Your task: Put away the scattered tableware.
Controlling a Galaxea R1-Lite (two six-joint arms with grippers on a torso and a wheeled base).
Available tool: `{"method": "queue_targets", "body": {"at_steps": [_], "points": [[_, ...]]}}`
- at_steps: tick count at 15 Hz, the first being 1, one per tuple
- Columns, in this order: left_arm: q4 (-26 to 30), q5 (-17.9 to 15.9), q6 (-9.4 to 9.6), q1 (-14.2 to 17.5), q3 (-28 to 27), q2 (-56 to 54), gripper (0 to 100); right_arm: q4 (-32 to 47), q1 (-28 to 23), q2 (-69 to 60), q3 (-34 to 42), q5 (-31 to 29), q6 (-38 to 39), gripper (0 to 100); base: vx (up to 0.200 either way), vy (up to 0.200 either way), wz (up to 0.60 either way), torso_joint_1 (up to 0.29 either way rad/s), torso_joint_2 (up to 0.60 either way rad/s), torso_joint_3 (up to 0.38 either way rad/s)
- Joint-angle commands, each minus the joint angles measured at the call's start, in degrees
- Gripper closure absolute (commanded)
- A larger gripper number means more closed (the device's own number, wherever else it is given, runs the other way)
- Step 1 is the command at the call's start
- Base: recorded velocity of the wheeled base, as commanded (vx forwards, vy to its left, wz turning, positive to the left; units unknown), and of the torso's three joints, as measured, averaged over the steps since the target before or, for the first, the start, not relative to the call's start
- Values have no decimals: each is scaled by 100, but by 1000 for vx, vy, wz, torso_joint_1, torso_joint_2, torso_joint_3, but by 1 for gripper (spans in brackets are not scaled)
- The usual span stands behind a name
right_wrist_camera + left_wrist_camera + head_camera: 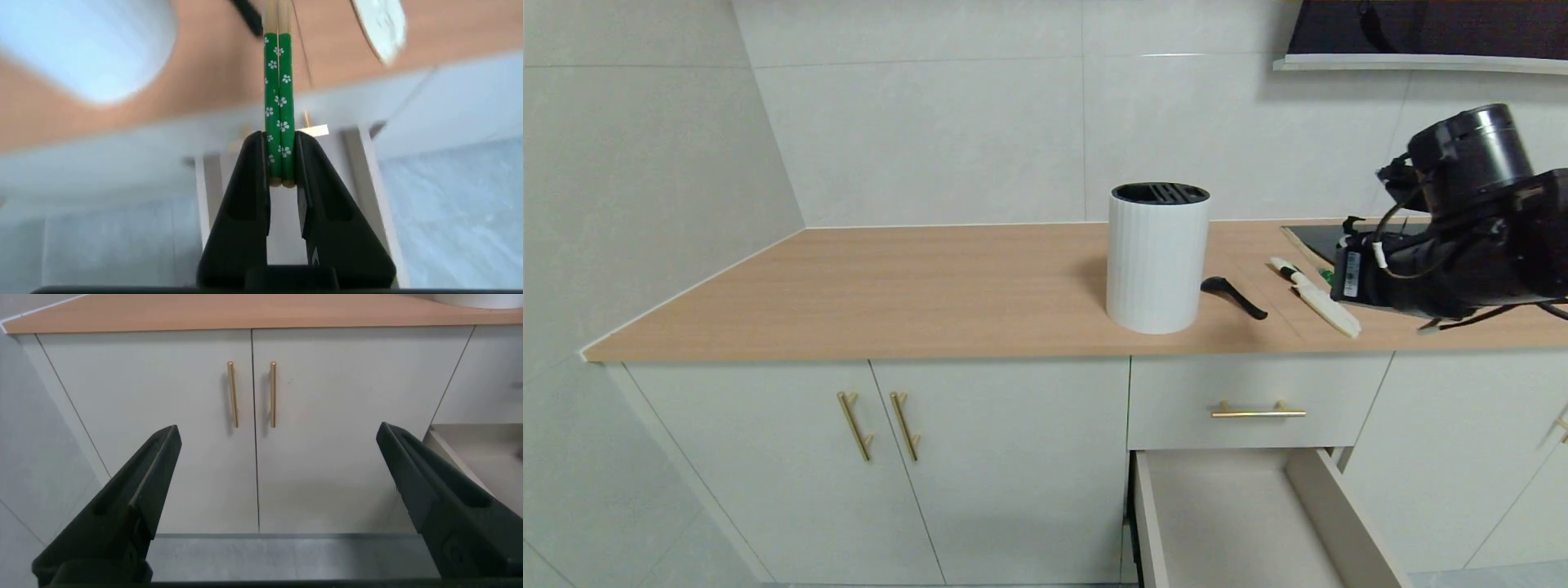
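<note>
1. tiled kitchen wall is running behind a wood countertop (890, 294), and a white ribbed holder (1157, 261) with a black slotted top is standing upright on it, close to the front edge.
2. my right gripper (280, 159) is pinching a pair of green flowered chopsticks (278, 90) near one end. the two sticks are lying side by side and poking out over the counter edge, roughly toward the holder.
3. my left gripper (278, 434) is hanging low with its fingers spread wide and nothing between them, facing the cabinet doors (147, 384) with the gold handles.
4. a black-handled utensil (1235, 296) is lying just beside the holder, and a cream-coloured one (1315, 298) is sitting further right. both are waiting on the counter, and the lower drawer (1225, 523) is standing pulled out below them.
5. my guess is i'm carrying the chopsticks to the open drawer. doing this well means:
   - lifting clear above the rim
   - turning the wrist so the sticks are lying flat
   - lining up over the drawer before lowering
   - keeping the pinch firm so the sticks aren't scissoring apart
   - letting go only once they're well down in the drawer
6. i can't tell which spot in the drawer suits them, so i'm planning on going slow and not bumping the holder, since it's sitting near the edge.
</note>
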Motion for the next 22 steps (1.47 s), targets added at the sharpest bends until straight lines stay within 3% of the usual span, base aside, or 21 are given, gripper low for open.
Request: {"method": "queue_targets", "body": {"at_steps": [1,6,9,22], "points": [[0,1,0,-1,0,2,0,339,47,-1083,510,449,-6,100,0,0,0,0,0,0],[0,1,0,-1,0,2,0,1666,135,-1681,853,2611,-32,100,0,0,0,0,0,0],[0,1,0,-1,0,2,0,1833,143,-1769,1222,2849,-717,100,0,0,0,0,0,0],[0,1,0,-1,0,11,0,1781,196,-1417,1362,2910,-753,100,0,0,0,-6,16,9]]}}
